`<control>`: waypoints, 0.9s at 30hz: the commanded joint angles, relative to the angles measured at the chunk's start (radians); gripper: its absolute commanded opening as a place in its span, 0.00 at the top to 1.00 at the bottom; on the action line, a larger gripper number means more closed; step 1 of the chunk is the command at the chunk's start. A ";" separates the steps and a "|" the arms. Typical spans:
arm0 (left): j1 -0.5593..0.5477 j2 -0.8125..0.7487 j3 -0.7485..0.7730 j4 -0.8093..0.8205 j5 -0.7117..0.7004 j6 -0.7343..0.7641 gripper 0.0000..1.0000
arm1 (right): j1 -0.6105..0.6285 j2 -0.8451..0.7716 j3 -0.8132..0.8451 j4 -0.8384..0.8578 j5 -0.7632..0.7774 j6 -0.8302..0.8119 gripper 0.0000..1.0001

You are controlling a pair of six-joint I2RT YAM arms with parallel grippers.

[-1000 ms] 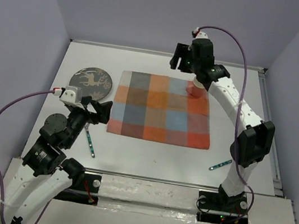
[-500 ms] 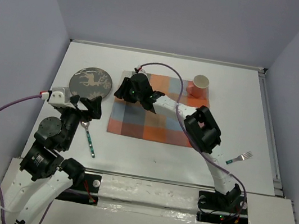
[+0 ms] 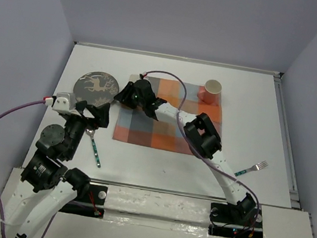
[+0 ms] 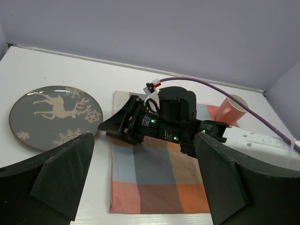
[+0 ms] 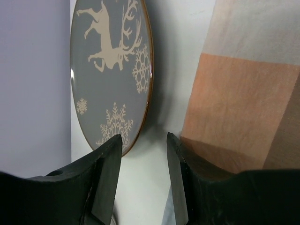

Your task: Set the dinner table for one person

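While R gripper (image 3: 121,97) sits half-open, empty, at cloth (image 3: 170,121) far-left corner by plate (image 3: 96,85) rim, L gripper (image 3: 98,112) hangs wide open just left of cloth; dinner table (image 3: 253,92) lies under cloth, spreading all round.

plate (image 3: 96,85) 1 | checked cloth (image 3: 170,124) 1 | cup (image 3: 211,92) 1 | fork (image 3: 252,168) 1 | spoon (image 3: 95,148) 1 (both teal-handled)

No legible text, label, brand, number or sign on anything in view.
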 commanded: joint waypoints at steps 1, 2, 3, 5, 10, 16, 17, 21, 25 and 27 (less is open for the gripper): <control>-0.014 -0.017 0.012 0.054 0.010 0.001 0.01 | 0.011 0.037 0.079 0.080 -0.005 0.056 0.52; -0.016 -0.019 0.012 0.054 0.010 0.002 0.01 | 0.011 0.044 0.096 0.074 0.007 0.064 0.52; -0.019 -0.020 0.012 0.053 0.010 0.002 0.01 | 0.011 0.053 0.107 0.072 0.010 0.072 0.52; -0.023 -0.025 0.012 0.053 0.009 0.002 0.01 | 0.011 0.092 0.145 0.066 0.012 0.104 0.52; -0.033 -0.030 0.012 0.054 0.006 0.002 0.01 | 0.020 0.188 0.248 0.057 -0.004 0.170 0.54; -0.034 -0.030 0.012 0.056 0.004 0.004 0.01 | 0.031 0.256 0.334 0.057 0.025 0.213 0.70; -0.036 -0.033 0.012 0.054 0.003 0.002 0.01 | 0.031 0.261 0.349 0.060 0.025 0.217 0.78; -0.036 -0.043 0.013 0.051 -0.005 0.005 0.01 | 0.041 0.212 0.271 0.116 0.036 0.222 1.00; -0.034 -0.046 0.015 0.054 -0.017 0.010 0.01 | 0.041 0.069 0.116 0.213 0.047 0.182 1.00; -0.031 -0.054 0.018 0.054 -0.040 0.013 0.01 | 0.051 -0.038 0.058 0.253 0.074 0.161 1.00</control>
